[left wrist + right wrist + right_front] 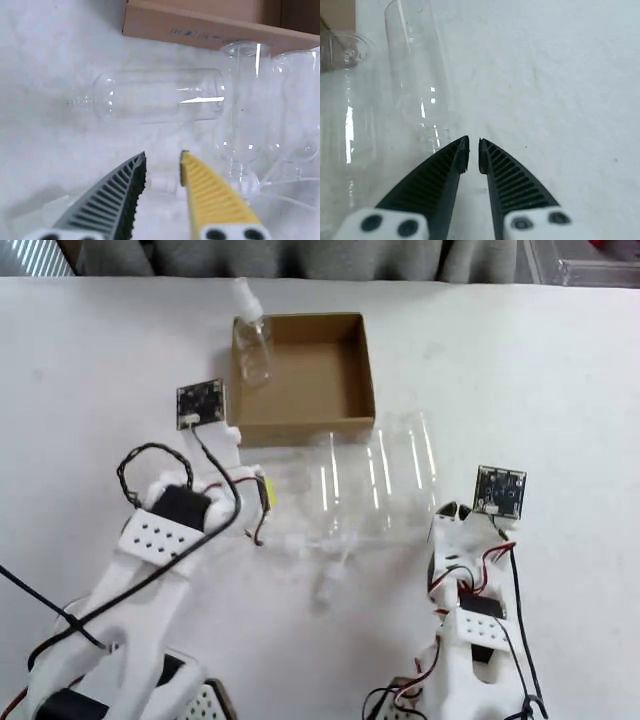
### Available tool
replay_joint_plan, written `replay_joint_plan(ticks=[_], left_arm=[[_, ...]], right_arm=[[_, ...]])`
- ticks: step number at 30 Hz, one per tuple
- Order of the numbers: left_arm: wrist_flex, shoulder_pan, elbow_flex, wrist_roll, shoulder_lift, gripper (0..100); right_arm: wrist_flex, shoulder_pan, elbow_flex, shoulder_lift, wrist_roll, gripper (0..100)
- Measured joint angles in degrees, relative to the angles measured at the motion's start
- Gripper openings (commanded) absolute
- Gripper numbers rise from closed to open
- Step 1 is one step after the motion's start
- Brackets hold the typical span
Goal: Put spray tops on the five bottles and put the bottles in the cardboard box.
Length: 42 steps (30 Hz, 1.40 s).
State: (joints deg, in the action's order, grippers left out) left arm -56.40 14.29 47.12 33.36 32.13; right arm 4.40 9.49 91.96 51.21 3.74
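Your surface (560, 390) carries the box (300, 428) at far centre, with one capped bottle (250, 340) in its left side. The bare bottles (385, 475) lie crowded just near of the box. Your left end effector (162, 154) stands apart over what looks like a spray top (162, 184). The right end effector (473, 145) is all but together and empty, beside a bottle. If you close off-centre, the top may squirt sideways; if you nudge the round bottles, they may roll.
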Motion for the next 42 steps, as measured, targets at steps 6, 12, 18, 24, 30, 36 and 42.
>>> replay_joint_plan(ticks=[6, 12, 18, 24, 30, 36, 42], left_arm=[[0.0, -2.37, 0.0, 0.35, 0.0, 21], [-3.43, -5.1, 0.0, 0.35, 0.0, 21], [-3.16, -5.1, 0.0, 0.35, -0.09, 21], [4.04, -5.27, 0.0, 3.52, -9.93, 38], [7.74, -5.19, -2.64, 12.22, -19.25, 44], [10.73, -7.47, -2.73, 16.7, -19.87, 43], [17.85, -10.11, -1.05, 17.41, -19.87, 43]], right_arm=[[0.0, 0.0, 0.0, 0.0, 0.0, 1.6], [0.0, 0.0, 0.0, 0.0, 0.0, 1.7], [0.0, 0.0, 0.0, 0.0, 0.0, 1.7], [0.0, 0.0, 0.0, 0.0, 0.0, 1.7], [0.0, 0.0, 0.0, 0.0, 0.0, 1.7], [0.0, 0.0, 0.0, 0.0, 0.0, 1.7], [0.0, 0.0, 0.0, 0.0, 0.0, 1.7]])
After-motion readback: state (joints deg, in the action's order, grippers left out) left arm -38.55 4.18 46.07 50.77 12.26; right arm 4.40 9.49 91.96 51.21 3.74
